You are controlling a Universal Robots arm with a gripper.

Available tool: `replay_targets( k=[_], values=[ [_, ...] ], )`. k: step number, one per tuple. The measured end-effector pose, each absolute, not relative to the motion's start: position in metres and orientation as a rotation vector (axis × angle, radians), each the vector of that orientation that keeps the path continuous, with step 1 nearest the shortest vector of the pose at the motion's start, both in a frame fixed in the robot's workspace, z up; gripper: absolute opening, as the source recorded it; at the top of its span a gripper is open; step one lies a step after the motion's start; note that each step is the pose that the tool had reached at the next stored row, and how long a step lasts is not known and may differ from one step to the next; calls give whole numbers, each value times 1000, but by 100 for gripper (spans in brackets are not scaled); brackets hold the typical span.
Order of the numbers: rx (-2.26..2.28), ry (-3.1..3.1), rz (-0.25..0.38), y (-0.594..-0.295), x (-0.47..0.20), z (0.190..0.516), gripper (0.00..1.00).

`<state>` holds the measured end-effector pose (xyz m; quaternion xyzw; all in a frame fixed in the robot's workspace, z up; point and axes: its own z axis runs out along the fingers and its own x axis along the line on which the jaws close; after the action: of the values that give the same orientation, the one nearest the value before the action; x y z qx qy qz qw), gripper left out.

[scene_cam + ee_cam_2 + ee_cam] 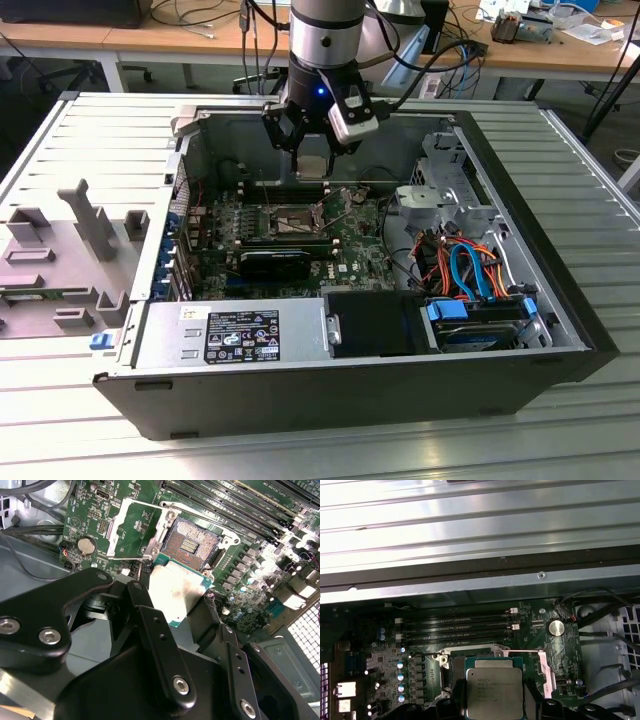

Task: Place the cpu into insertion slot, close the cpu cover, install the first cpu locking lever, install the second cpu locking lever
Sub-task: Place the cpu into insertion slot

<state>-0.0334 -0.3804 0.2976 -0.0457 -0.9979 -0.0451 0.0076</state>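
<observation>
One black two-fingered claw (312, 158), we see, clamps the flat silver-topped square cpu (177, 592) above the dark, silver-rimmed insertion slot (192, 542).

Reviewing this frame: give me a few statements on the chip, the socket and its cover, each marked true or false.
1. The gripper is shut on the small square chip with the silver-grey metal top. True.
2. The chip sits seated in the square dark socket with the silvery rim. False: the socket lies bare with its contacts exposed, and the chip is held clear of it.
3. The thin silvery cover frame with the large window is folded down over the socket. False: it is swung open beside the socket.
4. Long narrow black slots run in parallel on the green motherboard near the socket. True.
</observation>
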Motion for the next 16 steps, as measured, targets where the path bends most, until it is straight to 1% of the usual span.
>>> replay_targets(
  k=[16],
  values=[
    [-179, -3119, -141, -380, -33, 297, 55]
  ],
)
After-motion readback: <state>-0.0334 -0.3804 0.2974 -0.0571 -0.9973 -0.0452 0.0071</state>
